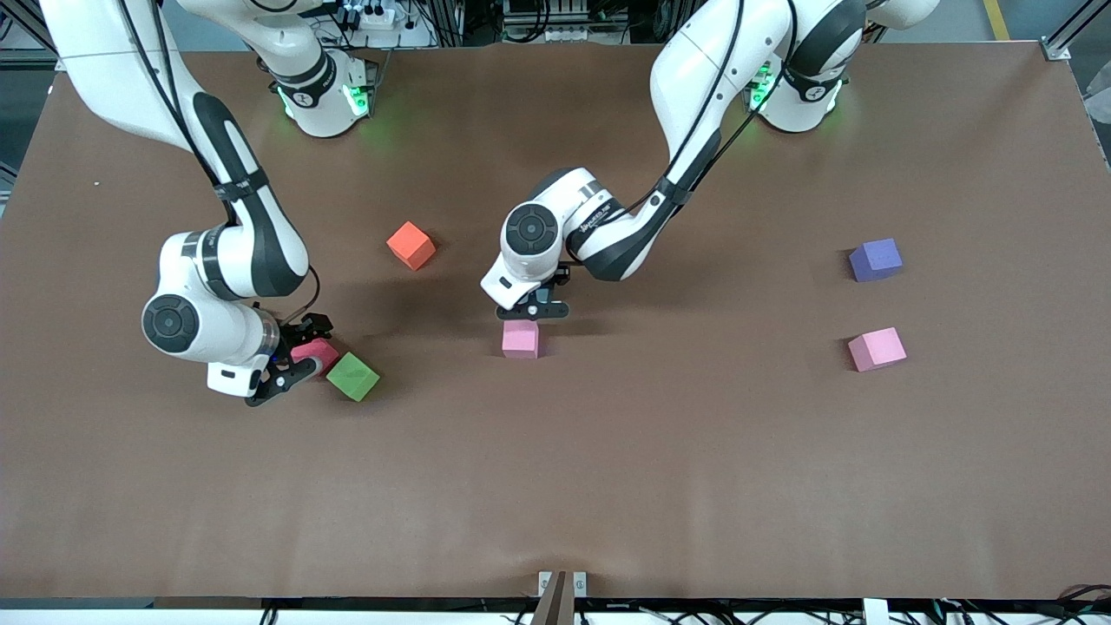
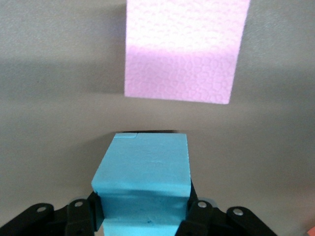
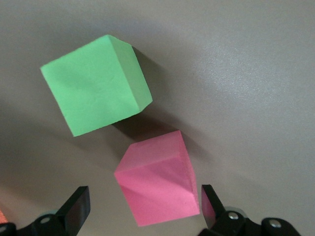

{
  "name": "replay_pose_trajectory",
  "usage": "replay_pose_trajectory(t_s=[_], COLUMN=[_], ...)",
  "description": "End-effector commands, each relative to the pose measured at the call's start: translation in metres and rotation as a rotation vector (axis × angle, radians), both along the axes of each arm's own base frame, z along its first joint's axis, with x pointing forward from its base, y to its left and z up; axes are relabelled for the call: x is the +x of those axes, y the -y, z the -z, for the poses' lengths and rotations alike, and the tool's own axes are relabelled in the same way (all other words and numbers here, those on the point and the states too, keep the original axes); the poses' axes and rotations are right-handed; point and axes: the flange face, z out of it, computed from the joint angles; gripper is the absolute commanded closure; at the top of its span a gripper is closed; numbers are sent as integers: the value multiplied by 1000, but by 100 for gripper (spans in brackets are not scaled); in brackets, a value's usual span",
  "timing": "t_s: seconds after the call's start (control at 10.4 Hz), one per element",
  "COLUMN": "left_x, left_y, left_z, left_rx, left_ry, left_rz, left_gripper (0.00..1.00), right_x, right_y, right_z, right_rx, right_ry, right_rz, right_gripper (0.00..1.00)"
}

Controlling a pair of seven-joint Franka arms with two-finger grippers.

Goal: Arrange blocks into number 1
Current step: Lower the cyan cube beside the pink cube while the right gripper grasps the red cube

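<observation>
A: So, the left claw grips a blue block and hangs right over the desk, above a spot just beside the middle pink block, toward the arms' bases. I'd judge the step in hand is setting the blue one down against that pink one to extend a column for the stroke of the 1.

B: Then bring it straight down, faces parallel, so the two sides meet flush with no gap, and let go only once it sits flat. In the left wrist view the blue block looks squared up with the pink one.

A: And the right claw?

B: It's spread wide above the crimson block, not yet clamped. The green block lies just beside it, turned cornerwise, so close carefully to avoid nudging it.

A: Long axis?

B: Cubes have none of their own; the column's line would run from the near edge toward the bases. The orange, purple and other pink block sit loose, each rotated differently.
</observation>
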Motion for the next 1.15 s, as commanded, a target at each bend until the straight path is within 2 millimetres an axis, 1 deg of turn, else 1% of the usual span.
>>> replay_pose_trajectory(t_s=[0.0, 0.48, 0.58, 0.77, 0.87, 0.96, 1.06], left_x=[0, 12, 13, 15, 18, 23, 20], left_y=[12, 3, 2, 3, 2, -1, 2], left_z=[4, 12, 13, 11, 12, 11, 13], left_rx=[-30, -18, -17, -26, -34, -35, -50], left_ry=[27, 69, 70, 80, 91, 106, 125], left_rz=[-7, -2, -3, -3, -4, -1, 61], left_gripper=[100, 100, 100, 100, 100, 42, 0], right_x=[2, 0, -3, -3, -3, -3, -3], right_y=[6, 2, -2, -1, -2, -2, 3], right_z=[1, 15, 21, 33, 34, 34, 35], right_rx=[-3, -9, -10, -10, -10, -11, -16], right_ry=[11, 7, -2, 17, 27, 27, 27], right_rz=[-44, -91, -98, -100, -99, -97, -88], right_gripper=[0, 0, 0, 0, 1, 13, 25])
